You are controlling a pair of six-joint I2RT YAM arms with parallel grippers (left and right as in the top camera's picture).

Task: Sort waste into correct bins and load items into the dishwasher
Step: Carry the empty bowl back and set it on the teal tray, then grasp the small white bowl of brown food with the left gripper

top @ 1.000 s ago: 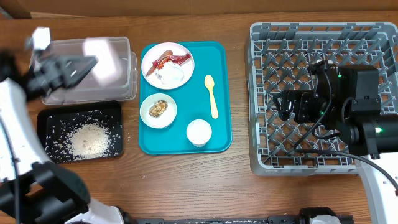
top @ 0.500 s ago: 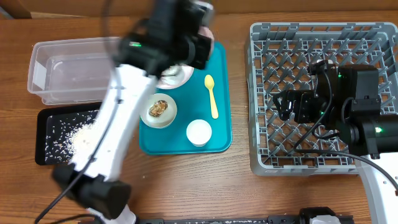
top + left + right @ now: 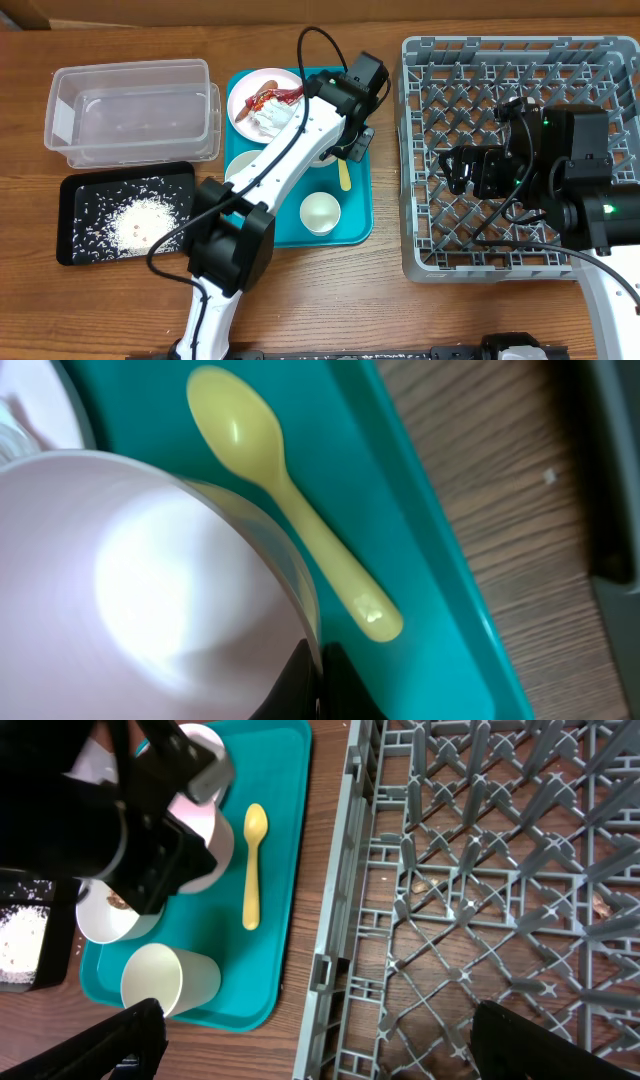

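Finds, nearest on the left, a shallow black tray point(image 3: 75, 190) with white rice grains point(image 3: 140, 222) heaped and scattered inside. Notes at the near end of the teal tray point(image 3: 350, 228) a white cup point(image 3: 320, 212), upright, mouth up. Records just beyond it a small white bowl point(image 3: 100, 920) with a brown food lump point(image 3: 117, 901) inside, largely hidden from above by the left arm. Logs the left gripper point(image 3: 315, 690) over the middle of the teal tray, fingers pinched tight on the rim of a second small white bowl point(image 3: 150, 590); cannot tell whether that bowl touches the tray. Places the pale yellow spoon point(image 3: 300, 525) flat on the teal tray beside it, toward the rack side. Finds at the far end a round plate point(image 3: 240, 100) with a red wrapper point(image 3: 275, 97) and a crumpled napkin point(image 3: 275, 120) on it; left of that, a clear tub point(image 3: 130, 70). Notes on the right the grey dish rack point(image 3: 500, 60), with the right gripper point(image 3: 448, 170) above its lattice floor, fingers spread wide, nothing between them.
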